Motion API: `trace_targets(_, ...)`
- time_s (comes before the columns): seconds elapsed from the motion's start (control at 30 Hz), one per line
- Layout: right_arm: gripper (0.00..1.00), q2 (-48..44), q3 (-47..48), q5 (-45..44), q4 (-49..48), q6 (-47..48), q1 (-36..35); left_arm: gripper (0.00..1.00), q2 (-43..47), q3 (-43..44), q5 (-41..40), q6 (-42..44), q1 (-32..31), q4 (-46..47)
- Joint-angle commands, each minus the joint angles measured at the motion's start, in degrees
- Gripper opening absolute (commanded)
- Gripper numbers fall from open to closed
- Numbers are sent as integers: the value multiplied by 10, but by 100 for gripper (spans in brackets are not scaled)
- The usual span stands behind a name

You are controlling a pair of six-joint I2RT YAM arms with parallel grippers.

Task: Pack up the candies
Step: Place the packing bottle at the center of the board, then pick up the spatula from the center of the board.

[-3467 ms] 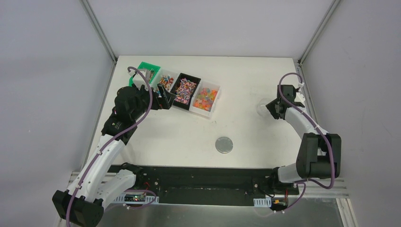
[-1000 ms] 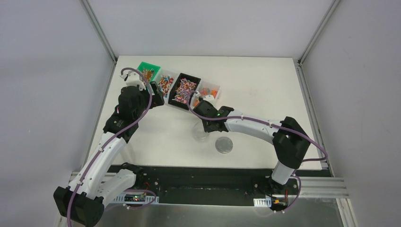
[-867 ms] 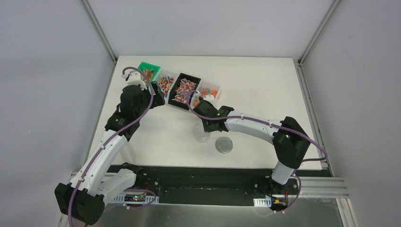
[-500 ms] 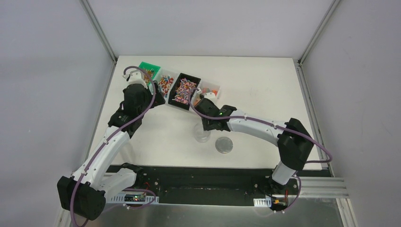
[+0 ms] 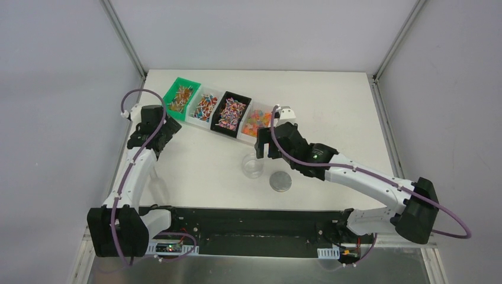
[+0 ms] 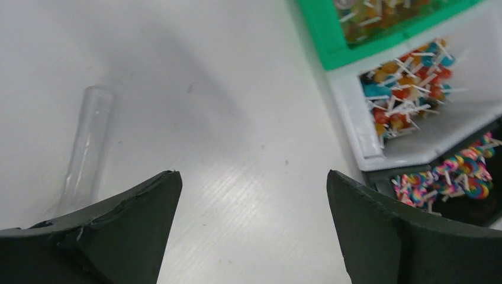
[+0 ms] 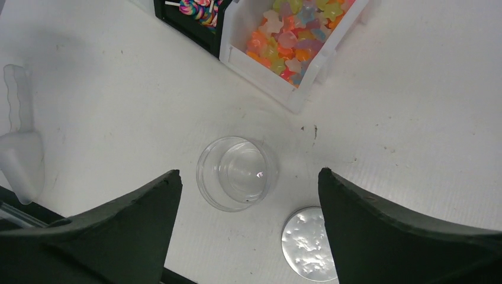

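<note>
The candies (image 5: 224, 111) are sitting in a row of 4 bins at the upper left-centre of the top view. From left to right these are a green bin (image 5: 171, 99), a white bin of stick lollipops (image 5: 203, 106), a black bin of swirl lollipops (image 5: 232, 112) and a white bin of gummy candies (image 5: 258, 121). None seems to be lying in the clear jar (image 5: 253, 166), which is standing upright and open just below the gummy bin. Its grey lid (image 5: 280, 181) is lying flat just beside it, at lower right.

The right gripper (image 7: 248, 173) is hovering over the jar with its jaws spread, grasping nothing. The left gripper (image 6: 253, 175), left of the bins, is likewise gaping and empty.

Filling looks not yet begun. To do it well, the fetching arm should be taking small loads, coming straight down over the jar mouth and releasing low so nothing bounces out. It should also be keeping clear of the light jar's wall, and the lid should wait until last.

The right wrist view is showing the jar's bare bottom, the star-like gummies and a clear scoop (image 7: 21, 154) at its left edge, which is barely readable from above. The left wrist view is showing a clear tube-like handle (image 6: 87, 148) at left, possibly that same scoop, but neither jar nor lid. Only the top view is showing both arms and all 4 bins.
</note>
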State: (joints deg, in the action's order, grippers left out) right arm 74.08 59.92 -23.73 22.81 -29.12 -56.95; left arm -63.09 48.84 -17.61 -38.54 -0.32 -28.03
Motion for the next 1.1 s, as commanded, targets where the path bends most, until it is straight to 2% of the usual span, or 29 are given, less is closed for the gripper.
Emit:
trace_targets(0.0, 91, -52, -25, -26, -64, 17, -2, 98, -15, -10, -5, -80, 57, -58)
trace_targets(0.1, 97, -76, -44, -38, -75, 21, -1, 96, -25, -19, 3, -93, 102, -69)
trace_targets(0.17, 99, -91, -53, -40, -83, 24, 1, 95, -34, -18, -19, -108, 119, -89)
trace_targets(0.33, 100, -123, -70, -41, -96, 37, 6, 99, -39, -20, -63, -141, 157, -118)
trace_targets(0.53, 100, -138, -80, -19, -109, 54, 18, 99, -20, -47, -93, -183, 190, -118)
trace_targets(0.67, 100, -143, -81, -7, -110, 58, 25, 97, -22, -50, -98, -197, 195, -120)
trace_targets(0.9, 100, -169, -74, 7, -88, 63, 30, 97, -42, -28, -155, -267, 196, -188)
trace_targets(1.07, 100, -177, -54, 7, -76, 78, 32, 97, -52, -18, -169, -300, 196, -189)
